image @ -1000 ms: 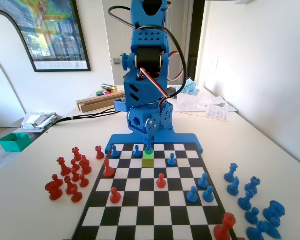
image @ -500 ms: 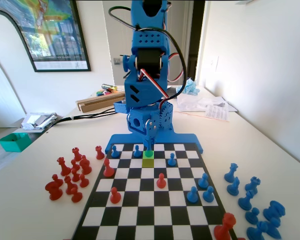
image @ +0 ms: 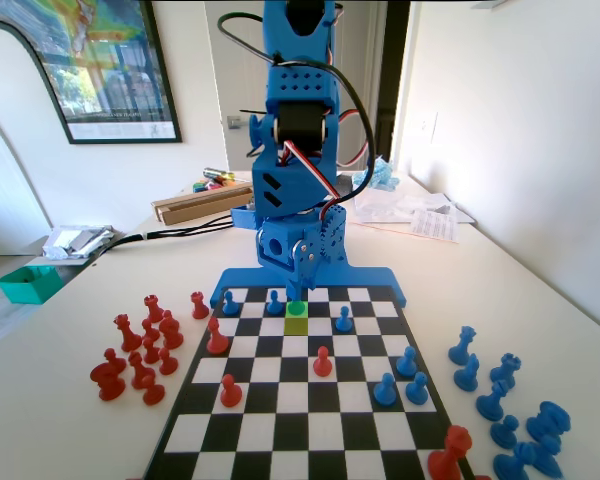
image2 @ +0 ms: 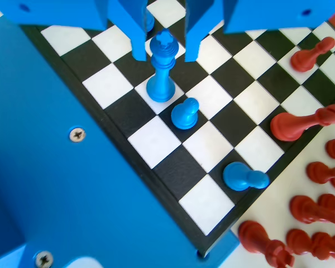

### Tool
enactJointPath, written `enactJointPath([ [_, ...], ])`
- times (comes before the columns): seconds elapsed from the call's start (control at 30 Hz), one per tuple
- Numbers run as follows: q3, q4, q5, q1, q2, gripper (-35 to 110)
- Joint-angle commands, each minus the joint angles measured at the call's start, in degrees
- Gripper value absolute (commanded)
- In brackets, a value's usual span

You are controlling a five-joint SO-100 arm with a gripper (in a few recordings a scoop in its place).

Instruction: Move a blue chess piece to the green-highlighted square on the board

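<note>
Fixed view: the blue arm stands at the far end of the board [image: 280, 400], folded steeply downward so that its upper segments rise out of the top of the picture and its wrist points almost straight down over the far rows. The gripper [image: 298, 297] hangs low over the green-highlighted square [image: 296, 320], which lies in the second row from the arm, near the board's centre line. The blue piece's rounded base tinted green by the highlight shows at the far edge of that square, directly under the gripper.

Wrist view: the gripper [image2: 163, 47] reaches down from the top edge with its two jaws apart, one on each side of the blue chess piece [image2: 162, 70]. A visible gap remains between each jaw and the piece's crowned head, so the jaws bracket it without clamping. The piece stands upright on a white square, its base resting on the board. A blue pawn [image2: 185, 113] stands on the black square just beside it, and a second blue pawn [image2: 243, 177] stands nearer the board's edge. A red piece [image2: 307, 123] leans across the board's right border in this view, with further red pieces [image2: 318, 206] grouped on the table beyond it.
</note>
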Motion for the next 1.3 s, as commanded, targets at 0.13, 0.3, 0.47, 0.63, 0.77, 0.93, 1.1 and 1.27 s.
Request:
enactJointPath([
  [0.13,-13.45,17.67,-0.26,1.49,2.46,14],
  [0.3,-26.1,31.64,2.81,1.05,2.55,9],
  [0.47,-36.74,40.78,14.5,-1.14,5.71,5],
  [0.63,-49.75,52.91,24.52,-2.64,9.76,3],
  [0.77,-59.06,60.91,32.34,-5.1,13.45,2],
  [0.93,-65.57,65.74,40.34,-7.82,19.86,1],
  [1.1,-66.36,66.36,44.56,-7.38,26.81,1],
  [1.27,-60.29,66.36,45.18,-5.36,35.95,1],
])
